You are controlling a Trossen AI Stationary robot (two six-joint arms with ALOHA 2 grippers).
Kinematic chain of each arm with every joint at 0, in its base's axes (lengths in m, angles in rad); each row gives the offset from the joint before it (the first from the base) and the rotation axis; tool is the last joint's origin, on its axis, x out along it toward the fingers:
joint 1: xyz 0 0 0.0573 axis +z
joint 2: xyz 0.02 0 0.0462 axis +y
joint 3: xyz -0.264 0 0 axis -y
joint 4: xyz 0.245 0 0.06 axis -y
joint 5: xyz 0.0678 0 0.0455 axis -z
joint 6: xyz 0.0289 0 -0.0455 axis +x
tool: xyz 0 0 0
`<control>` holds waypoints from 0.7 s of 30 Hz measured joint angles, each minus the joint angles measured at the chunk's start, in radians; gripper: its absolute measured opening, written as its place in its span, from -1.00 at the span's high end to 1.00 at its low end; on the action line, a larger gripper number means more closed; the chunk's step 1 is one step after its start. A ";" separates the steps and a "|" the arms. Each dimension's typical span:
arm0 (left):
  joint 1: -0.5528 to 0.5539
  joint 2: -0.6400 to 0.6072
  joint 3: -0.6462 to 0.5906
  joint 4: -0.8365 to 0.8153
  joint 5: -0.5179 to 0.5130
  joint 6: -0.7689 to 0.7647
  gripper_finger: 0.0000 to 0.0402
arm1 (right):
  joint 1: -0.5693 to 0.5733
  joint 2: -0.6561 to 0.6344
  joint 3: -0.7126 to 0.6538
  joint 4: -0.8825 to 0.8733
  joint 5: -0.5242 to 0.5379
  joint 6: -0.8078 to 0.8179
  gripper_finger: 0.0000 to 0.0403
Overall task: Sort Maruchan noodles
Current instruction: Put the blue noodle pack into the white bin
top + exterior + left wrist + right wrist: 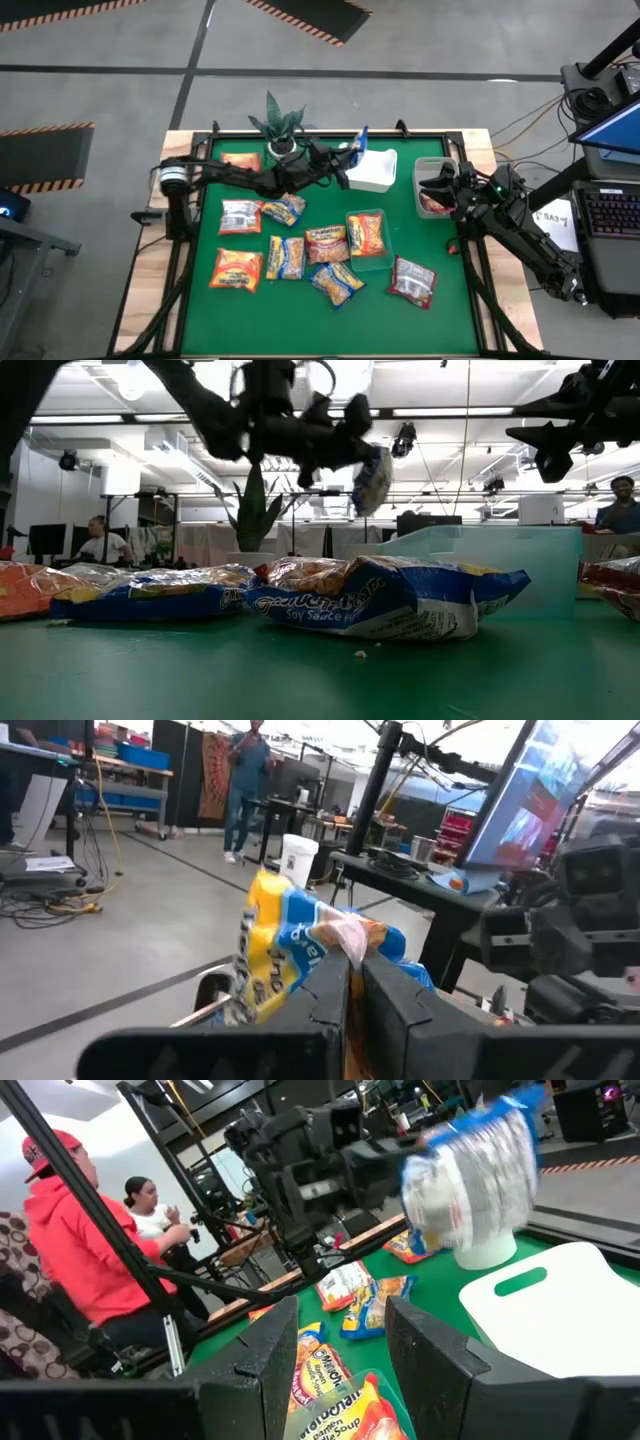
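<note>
Green worktop (pixel 320 300) from above: packets (pixel 300 255) lie scattered centrally; at twelve o'clock, the left gripper (pixel 352 158) is clamped on a yellow-and-blue packet (pixel 361 143) beside the white tub (pixel 375 172), probably for dropping. Low view: that packet hangs aloft. Right gripper (pixel 428 187), at two o'clock, is half-open, empty.

Green-topped table (pixel 200 300), wood border. On it: scattered ramen packets (pixel 300 255) across the centre and left half; white tub (pixel 373 170) and potted plant (pixel 281 125) at far edge; grey bin (pixel 432 170) near far right corner; clear tray (pixel 372 262) mid-table.
</note>
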 joint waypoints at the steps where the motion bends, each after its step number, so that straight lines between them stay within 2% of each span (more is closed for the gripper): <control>1: 0.004 0.027 0.022 0.009 0.001 -0.002 1.00 | 0.000 0.000 0.000 0.000 0.000 0.000 0.30; 11: 0.034 0.207 0.207 0.014 0.000 -0.019 1.00 | 0.000 0.000 0.000 -0.001 -0.001 -0.003 0.30; 21: 0.072 0.245 0.187 -0.110 -0.018 -0.054 1.00 | 0.000 0.000 0.000 -0.009 -0.019 -0.006 0.30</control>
